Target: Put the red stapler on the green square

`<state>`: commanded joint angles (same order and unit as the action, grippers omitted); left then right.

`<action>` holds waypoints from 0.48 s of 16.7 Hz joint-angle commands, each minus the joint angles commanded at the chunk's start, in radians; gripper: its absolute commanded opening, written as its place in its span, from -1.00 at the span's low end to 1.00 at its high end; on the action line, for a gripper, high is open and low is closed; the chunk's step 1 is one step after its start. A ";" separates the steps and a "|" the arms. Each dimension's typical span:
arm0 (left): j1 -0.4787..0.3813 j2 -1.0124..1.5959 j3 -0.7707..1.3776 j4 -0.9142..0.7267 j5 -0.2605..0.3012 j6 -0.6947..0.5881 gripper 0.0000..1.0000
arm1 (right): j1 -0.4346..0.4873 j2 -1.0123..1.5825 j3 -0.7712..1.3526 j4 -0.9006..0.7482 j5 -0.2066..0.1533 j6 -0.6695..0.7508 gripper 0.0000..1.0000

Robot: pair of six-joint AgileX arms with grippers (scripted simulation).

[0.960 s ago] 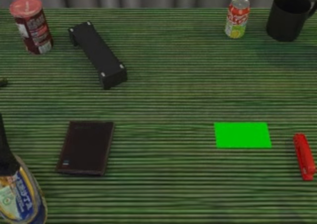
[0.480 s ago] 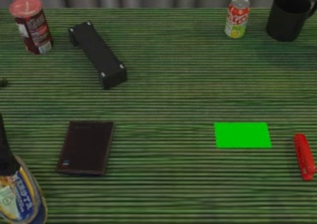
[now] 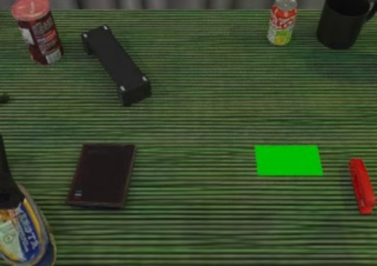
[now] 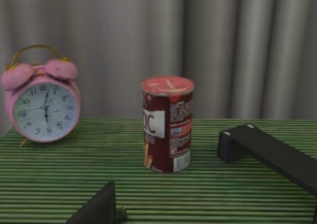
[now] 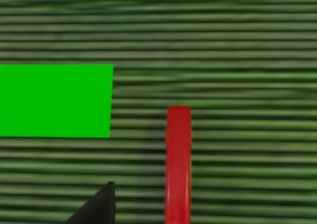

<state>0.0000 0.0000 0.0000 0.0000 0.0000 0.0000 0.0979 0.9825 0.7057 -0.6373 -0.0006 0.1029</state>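
Our right tool [image 5: 99, 206] shows only as one dark fingertip at the edge of its wrist view, poised above the counter just beside the red stapler [image 5: 178, 164]; we cannot tell whether it is open or closed, and it holds nothing we can see. Our left tool [image 4: 99, 206] likewise shows a single dark finger, low over the counter's far left, facing a red snack canister [image 4: 167, 130], a pink alarm clock [image 4: 42, 102] and a black box [image 4: 270, 152]; its state cannot be told either. The red stapler lies flat near the right edge of the counter [image 3: 200, 125], close to the green square [image 3: 288, 160] but apart from it. We judge the task unstarted: grasp, carry and placement all remain. The counter is dark green and striped, also bearing a soda can [image 3: 283, 20], a black mug [image 3: 344, 19], a dark notebook [image 3: 102, 175] and a bottle [image 3: 17, 225]; grey curtains hang behind.
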 joint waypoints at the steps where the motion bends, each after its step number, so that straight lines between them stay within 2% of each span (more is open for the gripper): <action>1: 0.000 0.000 0.000 0.000 0.000 0.000 1.00 | 0.009 0.096 0.064 -0.060 0.000 0.009 1.00; 8: 0.000 0.000 0.000 0.000 0.000 0.000 1.00 | 0.062 0.597 0.436 -0.390 -0.003 0.064 1.00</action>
<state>0.0000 0.0000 0.0000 0.0000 0.0000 0.0000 0.1596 1.5798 1.1413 -1.0274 -0.0034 0.1671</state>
